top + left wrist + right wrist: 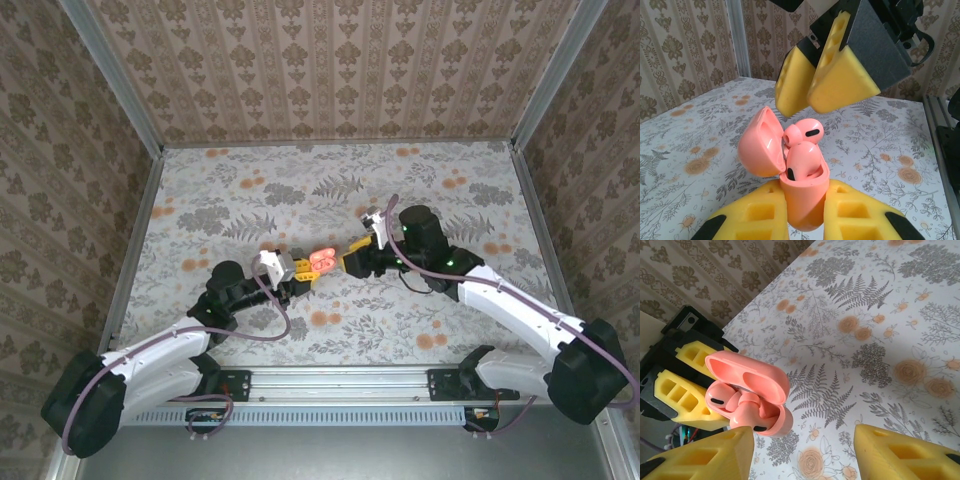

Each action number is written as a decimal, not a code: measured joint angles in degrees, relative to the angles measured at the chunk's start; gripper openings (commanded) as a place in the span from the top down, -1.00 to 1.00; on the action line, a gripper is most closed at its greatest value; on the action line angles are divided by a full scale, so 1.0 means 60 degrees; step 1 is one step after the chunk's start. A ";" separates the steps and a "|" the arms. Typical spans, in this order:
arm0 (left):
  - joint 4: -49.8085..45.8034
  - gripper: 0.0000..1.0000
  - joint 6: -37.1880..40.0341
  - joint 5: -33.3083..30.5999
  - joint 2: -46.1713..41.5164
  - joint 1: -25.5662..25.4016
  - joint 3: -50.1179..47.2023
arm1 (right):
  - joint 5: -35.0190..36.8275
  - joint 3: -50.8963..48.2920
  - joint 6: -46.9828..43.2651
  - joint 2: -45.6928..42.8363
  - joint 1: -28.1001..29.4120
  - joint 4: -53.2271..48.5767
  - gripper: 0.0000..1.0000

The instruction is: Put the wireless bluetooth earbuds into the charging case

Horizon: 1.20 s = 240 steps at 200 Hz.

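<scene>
Pink charging case (pixel 805 202), lid open, clamped in left gripper (pixel 805 212); proud earbud (pixel 803 132) just left of right gripper (pixel 805 455), half-open and empty

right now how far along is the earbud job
Done: both pink earbuds sit in the open charging case, though one rides higher and may not be fully seated. In hand: the left gripper clamps the case; the right gripper hangs open and empty beside it. Left: press that bud home if needed, perhaps shut the lid.
</scene>
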 measured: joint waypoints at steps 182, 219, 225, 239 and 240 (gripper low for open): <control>-0.0080 0.92 0.0000 -0.0036 0.0000 0.0000 0.0000 | -0.0029 0.0193 0.0007 0.0721 -0.0007 0.0200 -0.15; -0.0080 0.92 0.0000 -0.0040 0.0000 0.0000 0.0000 | 0.0091 0.0193 0.0015 0.0226 -0.0007 -0.0022 -0.17; -0.0080 0.92 0.0000 -0.0040 0.0000 0.0000 0.0000 | 0.0095 0.0193 0.0015 0.0113 -0.0007 -0.0029 -0.17; -0.0076 0.92 0.0000 -0.0040 0.0000 0.0000 0.0000 | 0.0091 0.0193 0.0040 -0.0193 -0.0007 -0.0029 -0.17; -0.0080 0.92 0.0000 -0.0040 -0.0004 0.0000 0.0000 | 0.0091 0.0193 0.0047 -0.0204 -0.0007 -0.0029 -0.17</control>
